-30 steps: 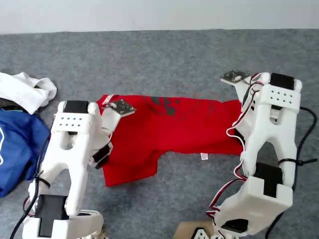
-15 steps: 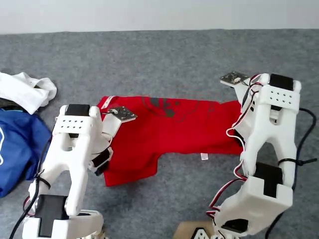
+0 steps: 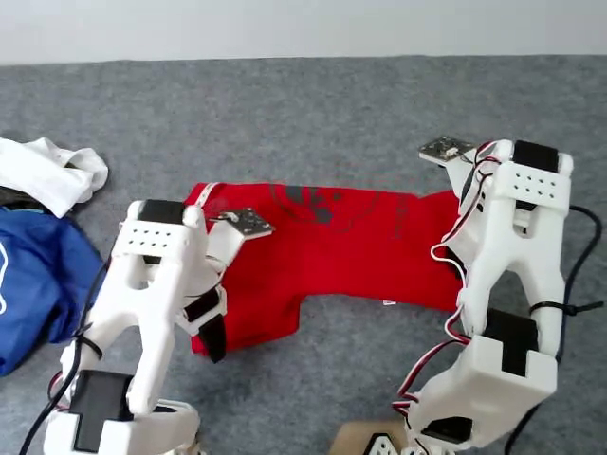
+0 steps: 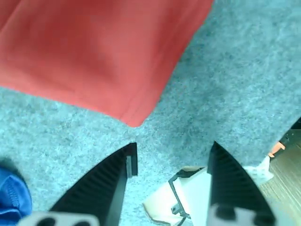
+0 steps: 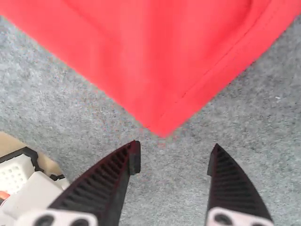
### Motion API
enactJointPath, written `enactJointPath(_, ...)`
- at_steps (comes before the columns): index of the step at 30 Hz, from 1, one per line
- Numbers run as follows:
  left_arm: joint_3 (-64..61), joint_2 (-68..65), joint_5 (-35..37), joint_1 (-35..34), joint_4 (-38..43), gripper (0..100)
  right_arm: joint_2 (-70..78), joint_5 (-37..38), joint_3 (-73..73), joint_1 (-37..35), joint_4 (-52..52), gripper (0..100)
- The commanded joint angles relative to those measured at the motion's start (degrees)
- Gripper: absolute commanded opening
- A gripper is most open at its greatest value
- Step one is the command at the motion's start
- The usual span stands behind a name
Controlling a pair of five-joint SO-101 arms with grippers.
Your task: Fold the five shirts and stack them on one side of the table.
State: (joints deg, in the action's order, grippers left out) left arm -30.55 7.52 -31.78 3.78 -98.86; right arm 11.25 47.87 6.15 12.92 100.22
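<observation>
Lying flat on the grey fabric-covered tabletop (image 3: 313, 114), a red short-sleeved shirt (image 3: 332, 246) with a dark print is facing up. The left hand (image 4: 174, 146) is hovering, fingers spread, just off the shirt's near left corner. The right hand (image 5: 176, 146) is hovering, likewise spread, just off its near right corner. A crumpled blue shirt (image 3: 28, 275) and a bunched white shirt (image 3: 47, 175) are lying well to the red shirt's left.
</observation>
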Motion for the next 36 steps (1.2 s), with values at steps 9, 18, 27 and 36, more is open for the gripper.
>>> enactJointPath(9,11.65,2.37,12.22,0.35,-1.49,24,-4.62,0.09,6.77,-0.92,2.15,24.2)
enactJointPath(18,20.0,2.37,19.08,-10.55,-1.23,8,1.1,-10.64,6.86,-4.35,-12.62,24.1)
enactJointPath(27,20.09,2.37,19.34,-21.19,-1.49,6,10.24,-22.68,6.86,-5.32,-28.62,24.1)
enactJointPath(36,19.82,2.02,19.16,-25.05,-1.49,6,15.52,-27.69,6.86,-5.41,-37.58,24.0)
